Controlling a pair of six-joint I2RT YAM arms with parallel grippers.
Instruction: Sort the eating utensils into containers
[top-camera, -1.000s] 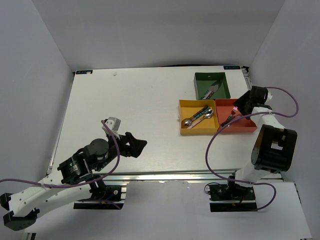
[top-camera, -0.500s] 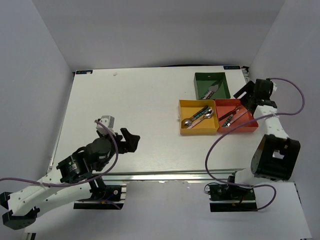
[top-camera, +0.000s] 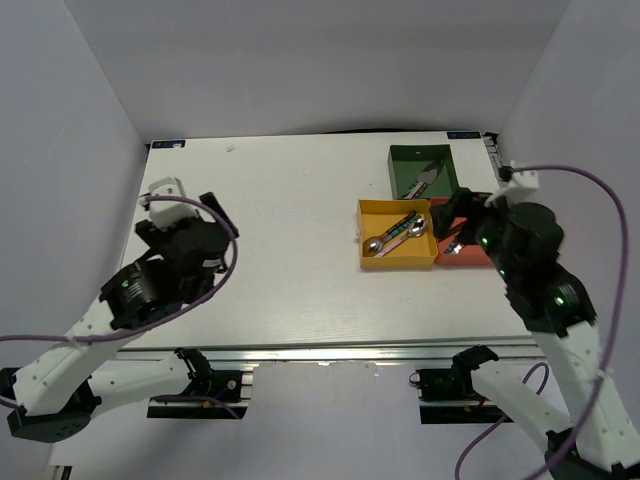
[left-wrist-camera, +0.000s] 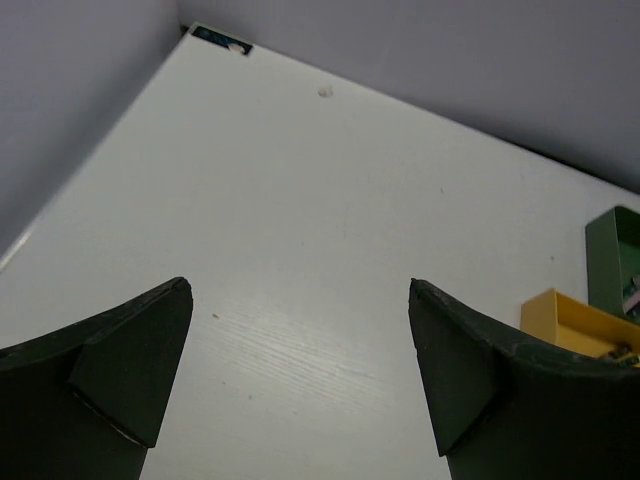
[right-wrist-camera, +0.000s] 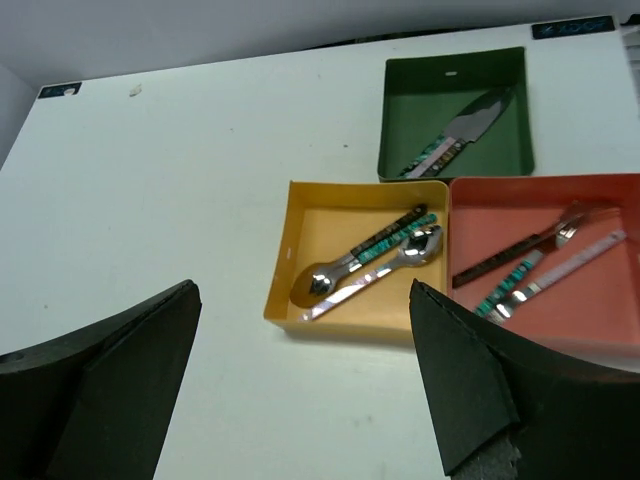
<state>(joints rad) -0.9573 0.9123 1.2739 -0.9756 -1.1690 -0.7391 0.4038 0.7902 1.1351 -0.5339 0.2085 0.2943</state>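
Jaws of the left gripper (left-wrist-camera: 298, 290) stand spread wide with nothing between them. We see it raised over the left side of the white surface (top-camera: 300, 250), well apart from the containers. Moving right, we find the three trays grouped at the far right of the surface. The yellow tray (right-wrist-camera: 320, 225) is the leftmost. In it three spoons (right-wrist-camera: 314, 283) lie side by side on a slant, one with a dark handle, one teal, the other pale. Just beyond it, toward the far edge, sits the green tray (right-wrist-camera: 400, 110) holding several knives (right-wrist-camera: 478, 112), their blades pointing far right. Against the yellow tray's right wall is the red tray (right-wrist-camera: 490, 215), where we count three slim utensils (right-wrist-camera: 500, 261): one black-handled, one teal and one pale pink, all slanted alike. Farthest right, the right gripper (right-wrist-camera: 303, 290) hangs above the surface by the trays, its jaws likewise parted wide and holding nothing. In the top view its arm hides part of the red tray.
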